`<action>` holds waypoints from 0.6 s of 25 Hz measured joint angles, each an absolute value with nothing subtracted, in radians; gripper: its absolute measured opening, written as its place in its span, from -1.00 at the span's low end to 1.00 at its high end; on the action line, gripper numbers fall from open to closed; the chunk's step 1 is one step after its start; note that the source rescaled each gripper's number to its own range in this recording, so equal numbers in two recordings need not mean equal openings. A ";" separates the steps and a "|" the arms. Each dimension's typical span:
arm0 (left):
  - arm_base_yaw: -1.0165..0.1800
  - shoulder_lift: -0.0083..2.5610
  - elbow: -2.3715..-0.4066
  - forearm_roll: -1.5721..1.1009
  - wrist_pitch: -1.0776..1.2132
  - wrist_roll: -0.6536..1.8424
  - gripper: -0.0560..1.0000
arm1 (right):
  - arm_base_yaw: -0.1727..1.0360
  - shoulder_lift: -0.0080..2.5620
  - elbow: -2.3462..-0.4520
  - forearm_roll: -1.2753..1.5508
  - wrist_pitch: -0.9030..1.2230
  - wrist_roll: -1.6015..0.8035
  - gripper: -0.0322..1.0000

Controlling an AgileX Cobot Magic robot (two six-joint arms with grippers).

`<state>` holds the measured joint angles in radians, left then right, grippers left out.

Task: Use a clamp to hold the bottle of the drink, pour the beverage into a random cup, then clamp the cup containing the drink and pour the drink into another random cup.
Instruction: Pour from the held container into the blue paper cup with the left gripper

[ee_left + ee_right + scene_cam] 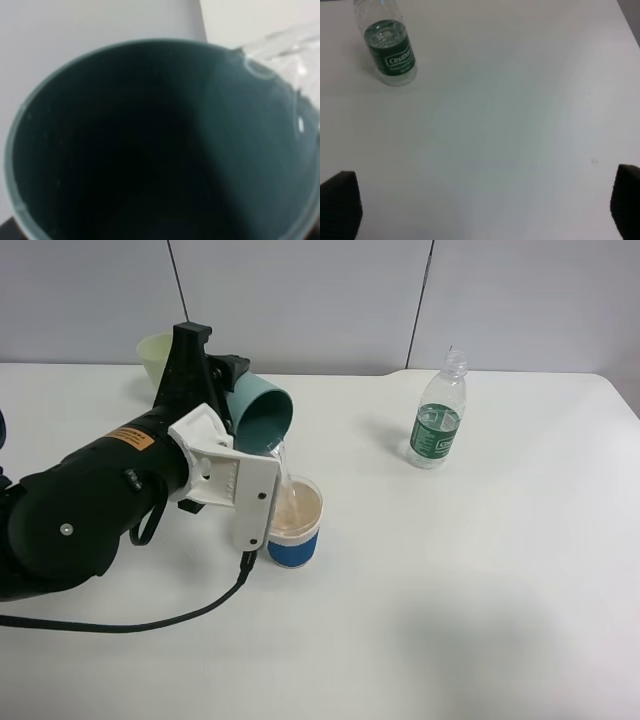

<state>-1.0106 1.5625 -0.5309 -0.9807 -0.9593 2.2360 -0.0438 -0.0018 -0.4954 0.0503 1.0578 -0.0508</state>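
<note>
Teal cup (262, 413) tipped over the blue cup (295, 523), water (284, 472) streaming in.
Left gripper (232, 390) clamps the teal cup; right gripper (485, 210) hangs open, bottle (438, 414) upright well apart on the worktop (480, 570).

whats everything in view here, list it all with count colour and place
teal cup: one, light teal with darker teal inside, tipped over the blue-banded cup, held by the left gripper
beverage: one thin clear stream, running from the teal cup's rim into the blue-banded cup
blue-banded cup: one, clear rim, blue band, peach-beige inside, upright on the table left of centre
pale yellow-green cup: one, at the back left, partly hidden behind the left arm
bottle: one, clear with green label, upright at the back right
table: one, white, under everything
cable: one, black, along the front left
left gripper: one, black, shut on the teal cup
right gripper: one, black fingertips wide apart, empty, over bare table
</note>
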 joint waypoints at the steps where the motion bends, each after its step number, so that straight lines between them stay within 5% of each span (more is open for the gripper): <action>1: -1.011 1.563 -0.531 -0.975 -0.962 2.245 -0.85 | -0.044 -0.002 -0.495 0.050 1.058 -0.051 1.00; 15: -1.011 1.563 -0.531 -0.836 -0.990 2.341 -0.85 | -0.044 -0.002 -0.495 0.050 1.058 -0.051 1.00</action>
<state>-1.0106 1.5625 -0.5309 -0.8361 -0.9905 2.3413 -0.0438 -0.0018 -0.4954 0.0503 1.0578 -0.0508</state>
